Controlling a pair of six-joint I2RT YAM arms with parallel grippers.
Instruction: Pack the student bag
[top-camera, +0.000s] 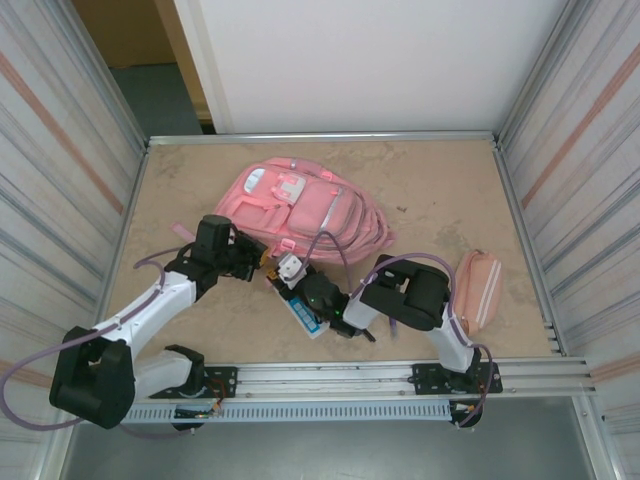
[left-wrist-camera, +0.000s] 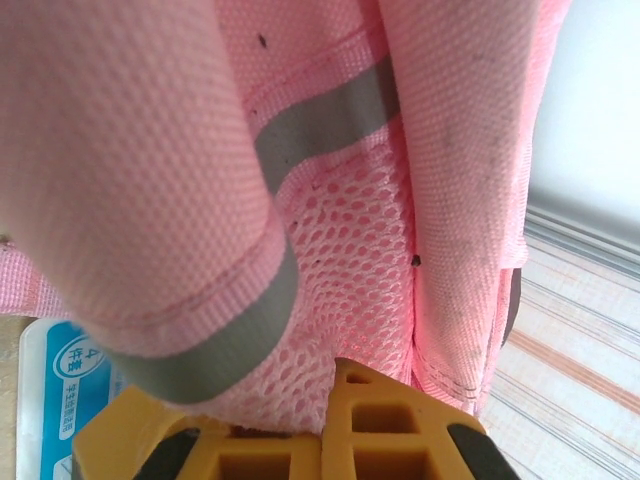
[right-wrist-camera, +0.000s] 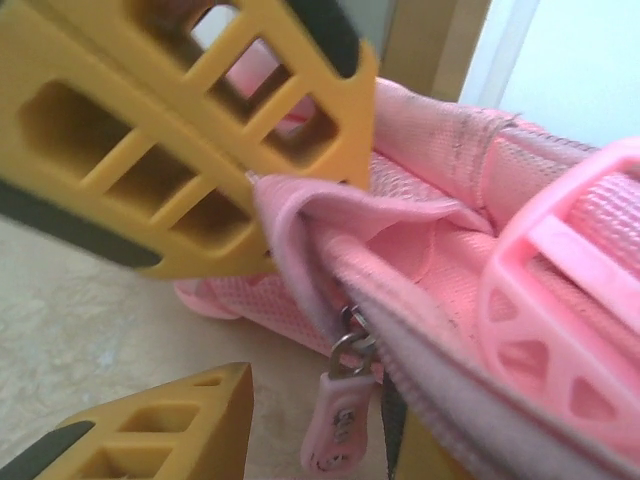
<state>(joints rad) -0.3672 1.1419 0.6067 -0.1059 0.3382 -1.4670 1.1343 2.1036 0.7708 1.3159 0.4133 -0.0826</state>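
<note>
- Pink student bag (top-camera: 300, 205) lies flat on table (top-camera: 440, 200).
- Left hand (left-wrist-camera: 325, 405) clenched on bag's mesh fabric.
- Right hand (right-wrist-camera: 270, 310) released, jaws apart beside bag's zippered opening edge.

From my station, the student bag (top-camera: 300, 205) lay toward the far side of the table (top-camera: 440, 190), left of centre. A pouch (top-camera: 478, 288) lay well to its right, nearer the arms' bases. A packet (top-camera: 303, 317) sat just before the bag's near edge.

Overhead looks down; both wrists close on bag (top-camera: 300, 205)
</note>
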